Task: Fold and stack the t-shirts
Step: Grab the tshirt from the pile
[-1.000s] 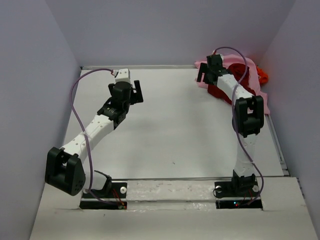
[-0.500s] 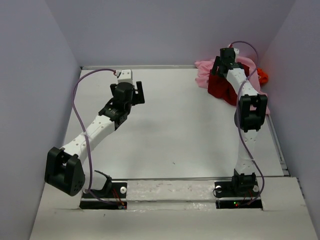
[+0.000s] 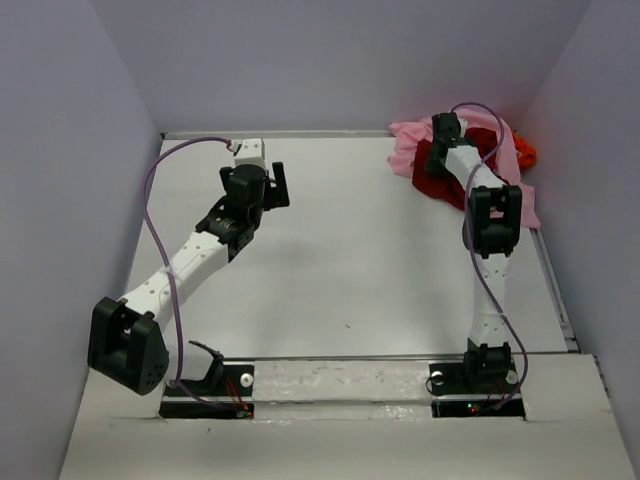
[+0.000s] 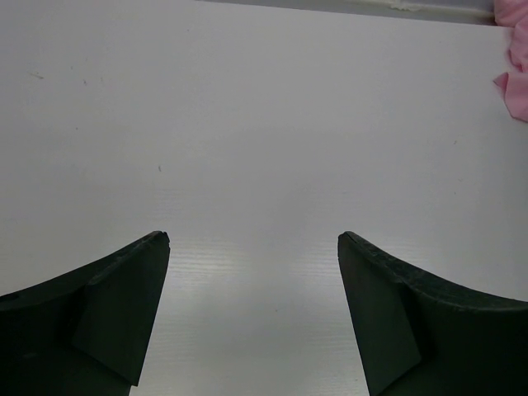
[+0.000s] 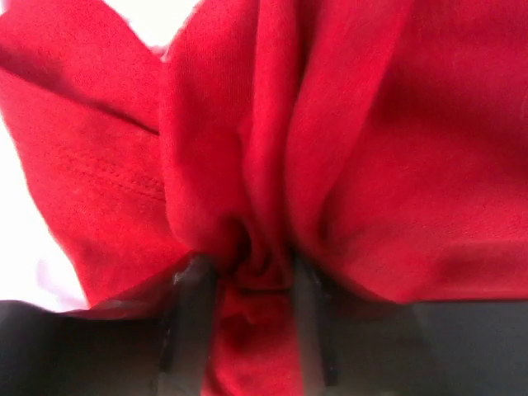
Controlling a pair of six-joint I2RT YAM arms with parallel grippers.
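The t-shirts lie in a crumpled pile at the table's back right corner: a dark red one [image 3: 441, 186], a light pink one [image 3: 408, 140] and a bright orange one [image 3: 523, 152]. My right gripper [image 3: 437, 152] is down in that pile. In the right wrist view the dark red shirt [image 5: 371, 165] fills the frame, and a bunched fold of it is pinched in my right gripper [image 5: 247, 268], between its fingers [image 5: 188, 313]. My left gripper [image 3: 277, 184] hovers open over bare table at the back left, with nothing in the gripper [image 4: 252, 239]. A pink shirt edge [image 4: 513, 49] shows far right.
Grey walls close in the white table [image 3: 350, 260] on the left, back and right. The right arm stretches along the table's right side to the pile. Both arm bases sit on the near edge strip [image 3: 340, 385].
My right gripper has dropped from above the pile's left edge into the dark red shirt and closed on a fold of it. The left arm has barely moved.
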